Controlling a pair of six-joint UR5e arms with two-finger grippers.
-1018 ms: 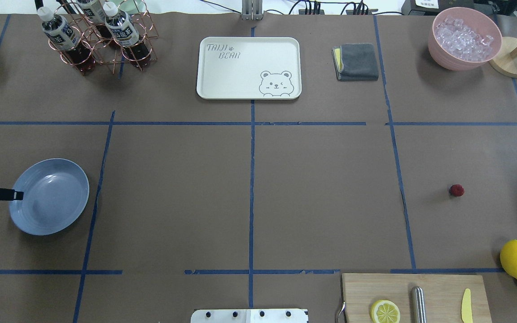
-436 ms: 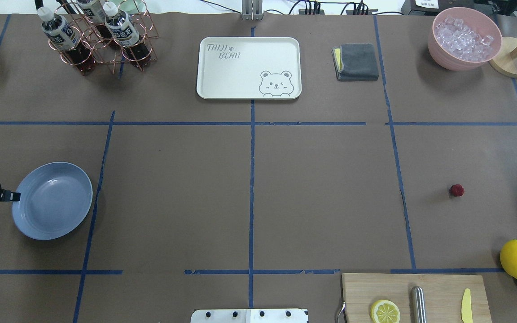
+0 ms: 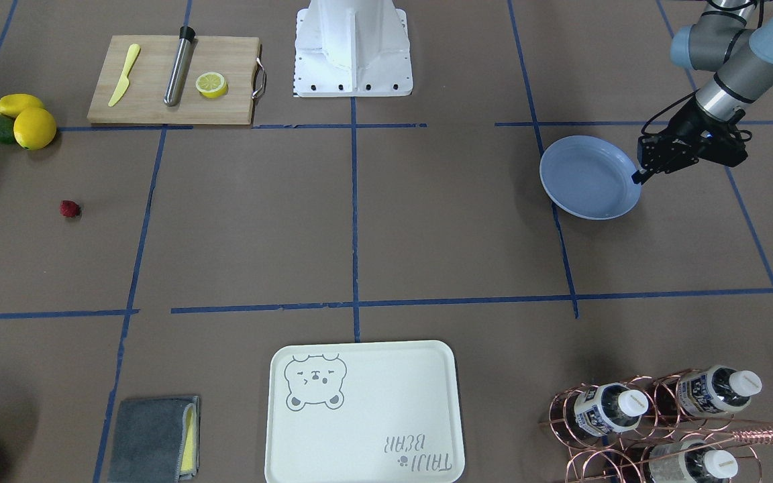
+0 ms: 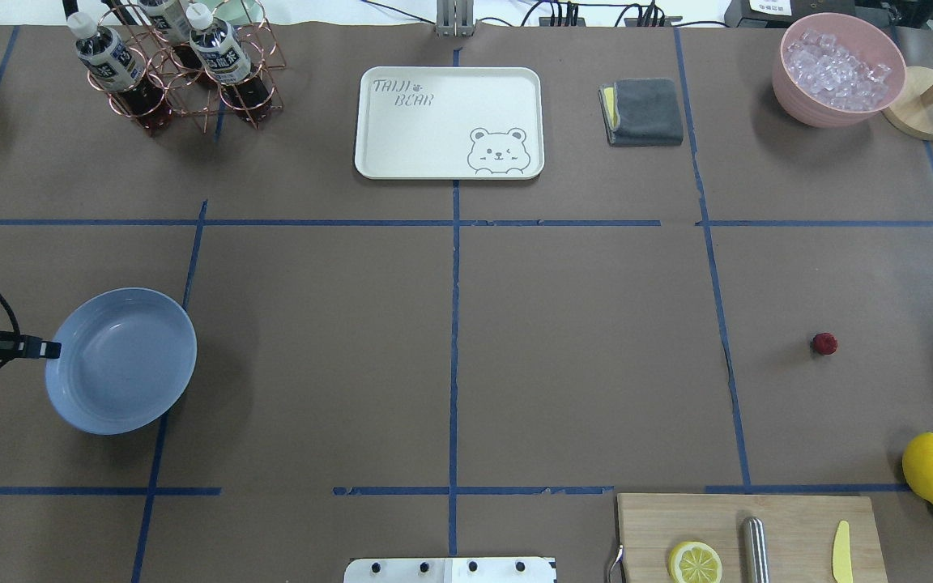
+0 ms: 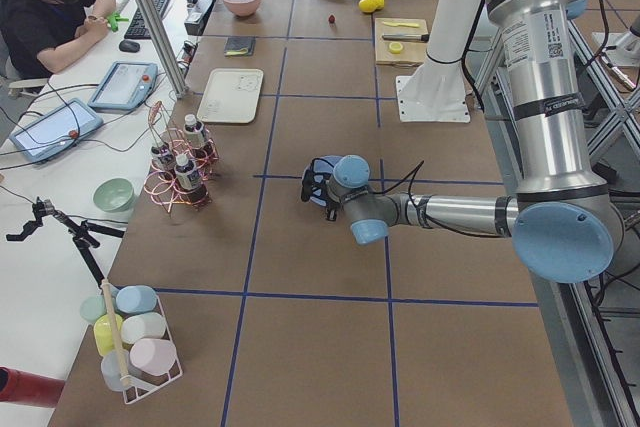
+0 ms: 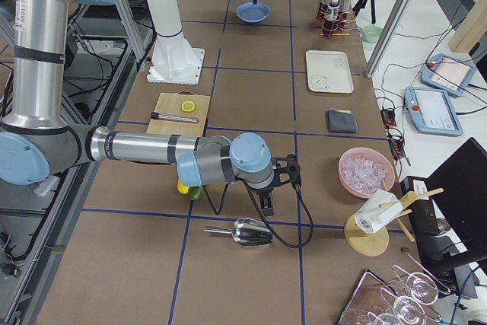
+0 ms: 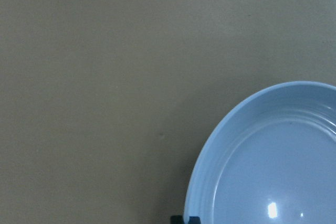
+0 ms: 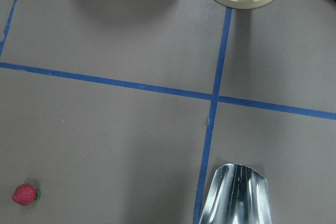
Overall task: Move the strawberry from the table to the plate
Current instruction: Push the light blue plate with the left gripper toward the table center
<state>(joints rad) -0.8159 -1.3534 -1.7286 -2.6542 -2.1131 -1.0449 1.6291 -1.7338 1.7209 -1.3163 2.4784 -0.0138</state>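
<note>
Carry plate level and slow, left tool pinching its rim, toward strawberry on bench far across, near right tool, its grip wide open.

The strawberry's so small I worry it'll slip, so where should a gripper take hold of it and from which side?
Pinch the strawberry across its red middle, coming straight down from above. It lies low on the table with nothing close by, so the jaws can probably straddle it.
</note>
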